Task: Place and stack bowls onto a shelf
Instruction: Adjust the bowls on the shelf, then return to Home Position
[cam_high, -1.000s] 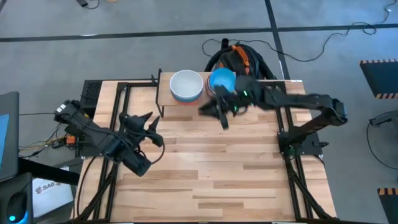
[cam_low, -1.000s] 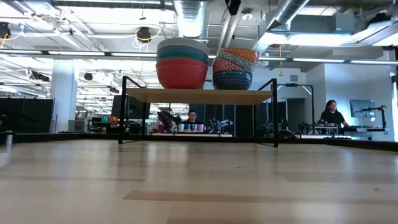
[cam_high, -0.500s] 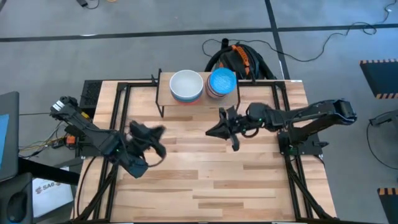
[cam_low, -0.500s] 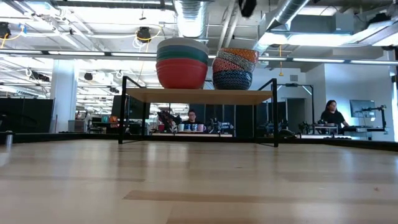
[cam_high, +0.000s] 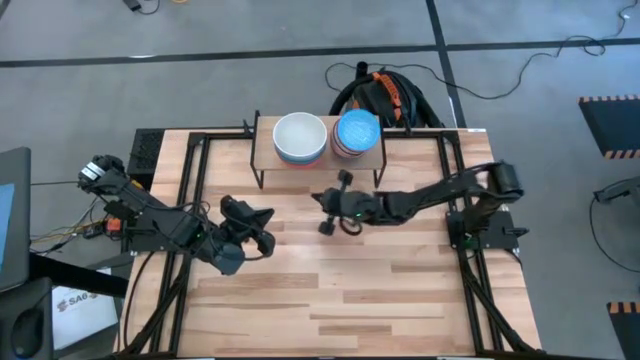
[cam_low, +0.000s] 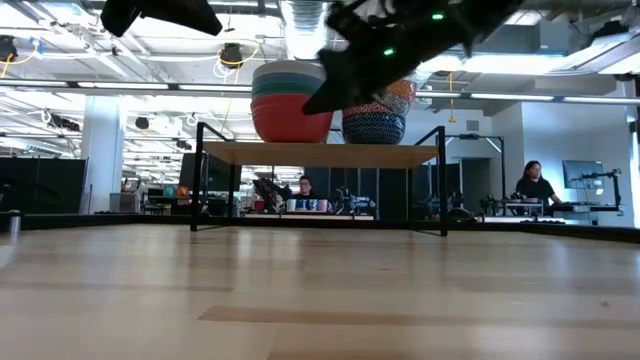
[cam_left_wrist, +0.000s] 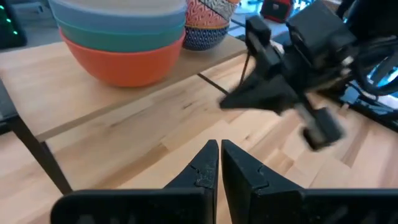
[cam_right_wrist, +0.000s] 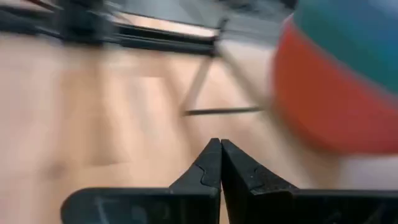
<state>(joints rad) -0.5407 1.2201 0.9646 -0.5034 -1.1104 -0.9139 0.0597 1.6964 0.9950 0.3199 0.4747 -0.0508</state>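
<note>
Bowls sit in 2 stacks on the low light-wood shelf (cam_high: 262, 150) with thin black metal legs, at the far edge of the pale wooden bench (cam_high: 330, 280). From above, the left stack (cam_high: 300, 137) shows a white bowl on top, and the right stack (cam_high: 357, 133) shows a light blue one. The level view across the bench gives the layers: the left stack (cam_low: 292, 101) has a red bowl at the bottom with green and pale bowls nested above, while the right stack (cam_low: 375, 112) has a blue-and-white patterned bowl at the bottom and an orange-pink patterned one above it. Both stacks stand side by side, just apart, toward the right part of the shelf.

Neither arm holds anything. The left claw (cam_high: 260, 232) hangs over the bench in front of the shelf's left end — its 2 dark fingers (cam_left_wrist: 205, 167) are pressed together, tips meeting, as its own wrist camera shows. The right claw (cam_high: 325, 213) reaches in from the right and hovers over the bench just in front of the shelf, below the gap between the stacks; its fingers (cam_right_wrist: 211, 163) are likewise pressed together with nothing between them. The 2 claws are near each other but apart.

Beyond the bench, a black-and-orange bag (cam_high: 385, 95) lies on the grey floor behind the shelf, and a seated person (cam_low: 536, 185) shows far off in the room.
</note>
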